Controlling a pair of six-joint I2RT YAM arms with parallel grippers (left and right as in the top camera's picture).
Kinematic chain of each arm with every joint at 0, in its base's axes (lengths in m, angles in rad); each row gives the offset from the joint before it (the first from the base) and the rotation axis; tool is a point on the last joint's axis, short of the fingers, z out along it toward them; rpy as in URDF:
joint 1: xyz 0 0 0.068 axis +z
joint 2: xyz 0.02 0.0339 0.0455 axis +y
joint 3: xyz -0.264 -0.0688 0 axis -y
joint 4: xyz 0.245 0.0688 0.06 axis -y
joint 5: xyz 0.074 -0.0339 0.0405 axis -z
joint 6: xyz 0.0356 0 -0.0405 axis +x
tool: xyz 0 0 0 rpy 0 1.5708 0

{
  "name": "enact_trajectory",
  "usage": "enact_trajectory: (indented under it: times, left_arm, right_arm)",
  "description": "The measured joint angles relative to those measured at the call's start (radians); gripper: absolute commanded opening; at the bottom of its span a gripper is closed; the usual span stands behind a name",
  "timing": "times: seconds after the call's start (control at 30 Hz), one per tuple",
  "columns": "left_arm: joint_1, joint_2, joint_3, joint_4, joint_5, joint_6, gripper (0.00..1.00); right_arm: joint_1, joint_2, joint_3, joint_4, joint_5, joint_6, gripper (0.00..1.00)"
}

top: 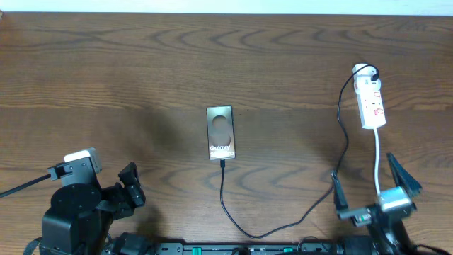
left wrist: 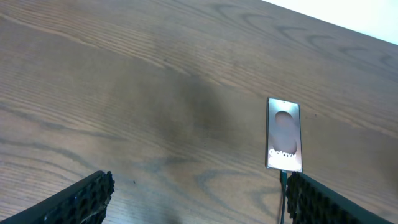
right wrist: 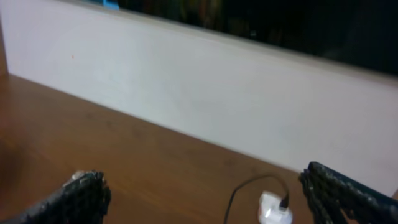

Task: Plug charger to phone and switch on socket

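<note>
Both tools are sitting at the near edge. The left gripper (top: 132,185) is resting at 8 o'clock, fingers spread wide and holding nothing. The right gripper (top: 368,185) is at 5 o'clock, also gaping wide and empty, with the white cord (top: 380,159) passing between its fingers in the overhead view. Next out, the charger (top: 228,212) is looping from 6 o'clock up to the phone (top: 221,132), which is lying flat at centre, face up. Its connector (top: 222,163) is meeting the phone's 6 o'clock edge and looking plugged, but seating is too small to confirm. Farthest out, the socket (top: 371,105) is lying at 2 o'clock, switch state unreadable. Risks: pressing the switch could be shoving the light strip, tugging the charger and pulling the connector loose. The white cord could also be snagging on the right fingers.
</note>
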Motion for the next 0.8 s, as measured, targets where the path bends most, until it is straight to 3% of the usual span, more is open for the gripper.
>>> enact_trajectory:
  times: [0.57,0.8]
  left_arm:
    - [0.000,0.000,0.000,0.000,0.000,0.000,0.91]
    - [0.000,0.000,0.000,0.000,0.000,0.000,0.91]
  right_arm:
    - [0.000,0.000,-0.492,0.490,0.035,0.042,0.99]
    - [0.000,0.002,-0.599,0.489,0.083,0.043,0.99]
